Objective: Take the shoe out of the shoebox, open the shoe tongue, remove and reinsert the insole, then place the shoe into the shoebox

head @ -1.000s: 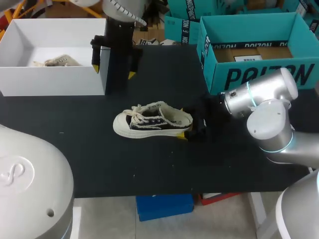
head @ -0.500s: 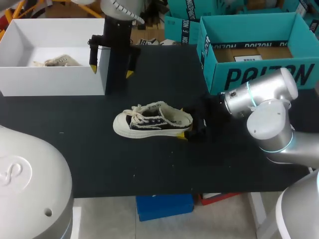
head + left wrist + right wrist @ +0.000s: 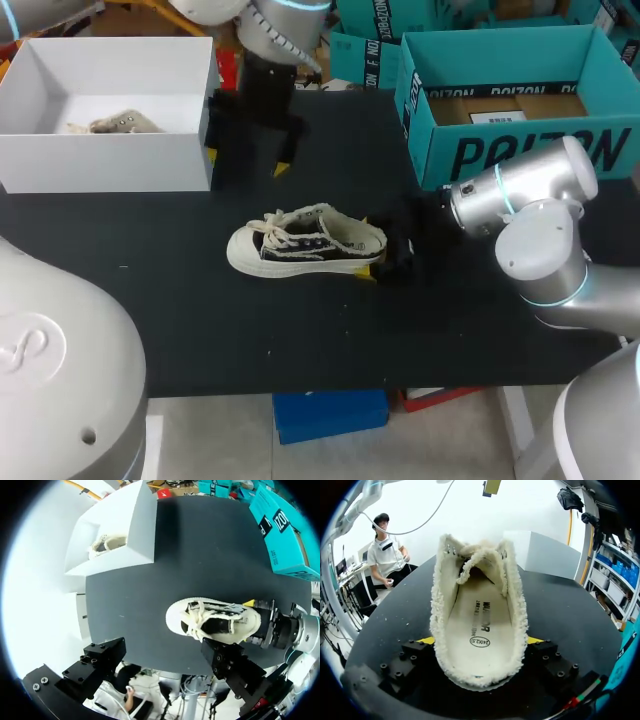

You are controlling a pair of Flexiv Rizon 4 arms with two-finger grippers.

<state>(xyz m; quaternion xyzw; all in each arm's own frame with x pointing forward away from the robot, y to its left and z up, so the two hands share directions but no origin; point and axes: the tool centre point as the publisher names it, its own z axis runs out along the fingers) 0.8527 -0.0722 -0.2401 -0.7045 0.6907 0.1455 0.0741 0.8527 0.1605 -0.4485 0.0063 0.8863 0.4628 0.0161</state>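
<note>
At the heel of the shoe [image 3: 305,245], our right gripper [image 3: 481,641] pinches it; our left gripper [image 3: 247,160] hangs spread, just beside the box [image 3: 110,165] edge.

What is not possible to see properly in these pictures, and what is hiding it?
- Head view: the right gripper, shut on the cream-and-black canvas shoe, covers its heel.
- Right wrist view: the shoe's tongue and upper hide the front of the cream insole.
- Head view: the front wall of the white cardboard shoebox hides most of the second cream shoe.
</note>
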